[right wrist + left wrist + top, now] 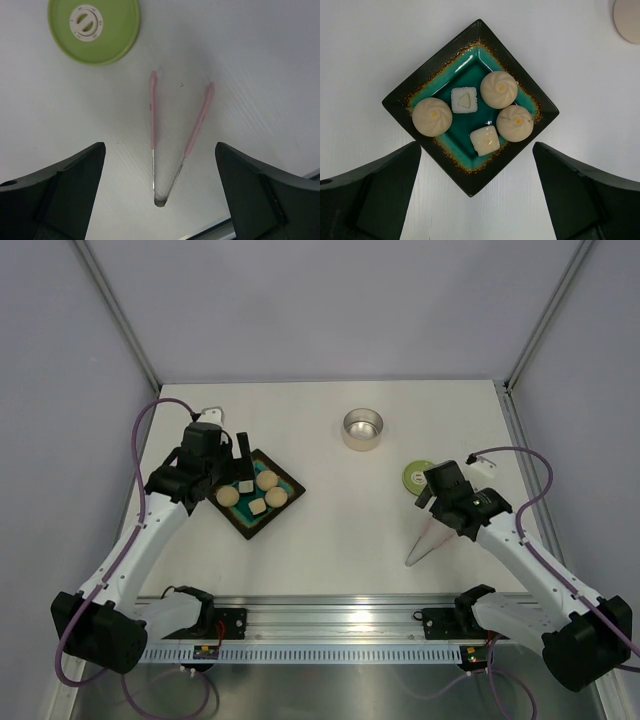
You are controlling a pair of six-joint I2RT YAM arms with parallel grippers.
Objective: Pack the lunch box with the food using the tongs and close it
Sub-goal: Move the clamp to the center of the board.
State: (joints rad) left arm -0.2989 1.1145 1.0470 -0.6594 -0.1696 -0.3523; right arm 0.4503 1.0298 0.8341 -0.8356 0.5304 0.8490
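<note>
- Over the right half of the table [350,530], the right gripper [160,145] hangs with its two dark fingers spread wide and nothing between them.
- Directly below it, framed by those fingers in the wrist view, lie the tongs [153,120]. They form a slim V, flat on the white surface and untouched. Two thin bare-metal legs meet at a joint that points to the near edge, and pale pink sleeves cover the two spread ends.
- Just beyond the pink ends, apart from them, rests the lid [93,30], a flat light-green disc with a small white round fitting at its centre.
- Farther back, toward the middle of the table, stands the lunch box [362,428]. It is a small round shiny steel tin, upright and uncovered, well apart from its lid, its inside showing bare metal.
- On the left side, the left gripper [476,145] likewise has its fingers spread wide and holds nothing. It hovers above a dark square tray [470,186] with a glossy teal inside, set corner-on to the table edge.
- In the tray lie three beige dough balls [432,117], each swirled on top with a small yellow dot, and two pale off-white cubes [485,140]. One cube bears a pale triangle on its top face.
- In the left wrist view, one ball sits toward the tray's left corner and the other two lie close together at the right, with the cubes between.
</note>
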